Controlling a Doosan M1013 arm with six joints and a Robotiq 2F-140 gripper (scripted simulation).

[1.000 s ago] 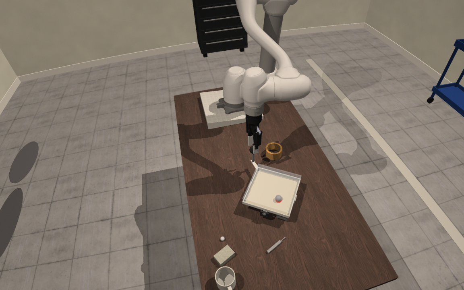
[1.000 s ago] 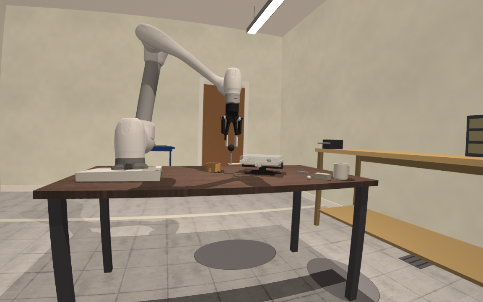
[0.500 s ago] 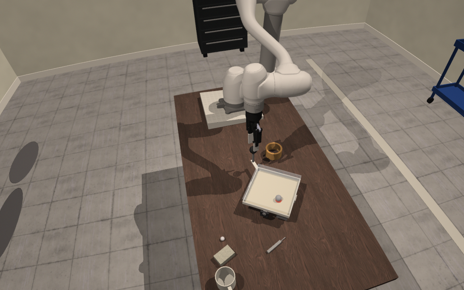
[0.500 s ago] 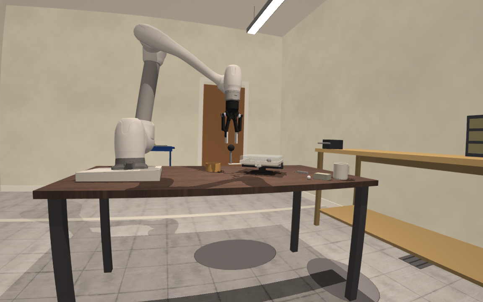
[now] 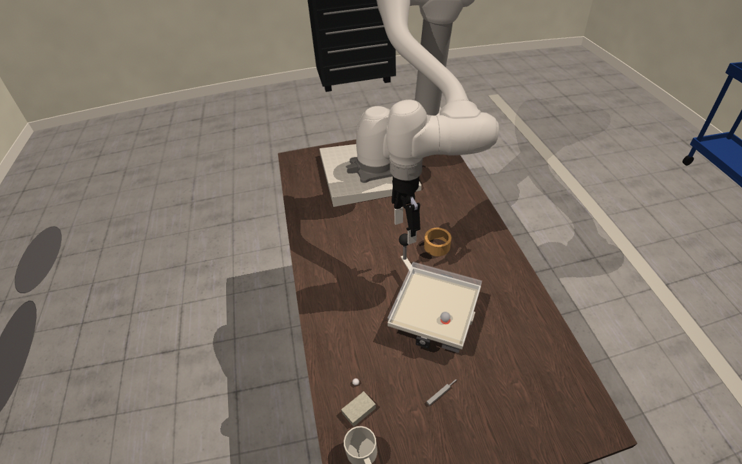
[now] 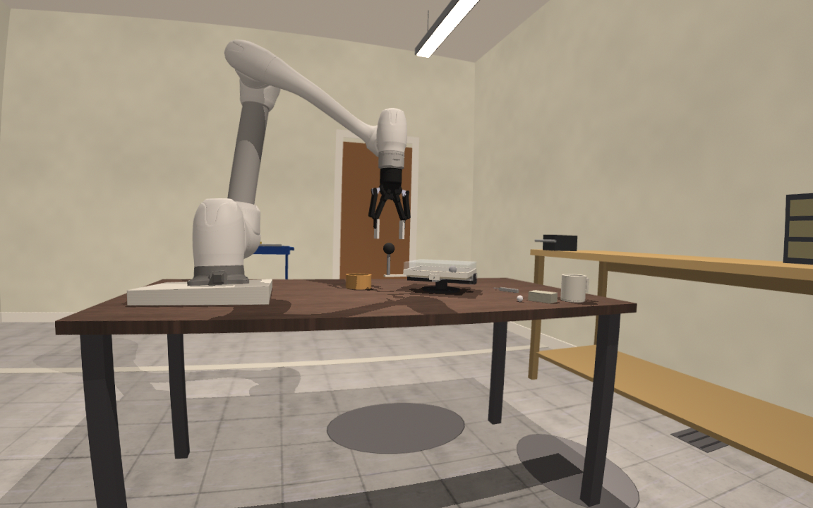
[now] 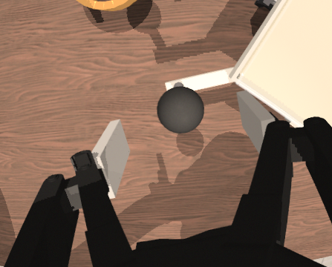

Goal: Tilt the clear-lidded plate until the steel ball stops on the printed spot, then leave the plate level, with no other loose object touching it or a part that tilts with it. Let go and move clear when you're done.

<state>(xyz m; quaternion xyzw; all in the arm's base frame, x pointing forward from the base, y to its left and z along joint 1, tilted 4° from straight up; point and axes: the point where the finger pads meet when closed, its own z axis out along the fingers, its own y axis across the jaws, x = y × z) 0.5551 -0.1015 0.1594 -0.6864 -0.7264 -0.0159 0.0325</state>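
The clear-lidded plate stands on a dark mount and looks about level. The steel ball sits over the red printed spot, whose red edge shows below it in the top view. A white arm runs from the plate's corner to an upright rod with a black ball knob. My gripper is open and empty, fingertips just above the knob, on either side of it, apart from it.
An orange ring stands beside the knob, apart from the plate. Beyond the plate lie a screwdriver-like tool, a small white ball, a pale block and a mug.
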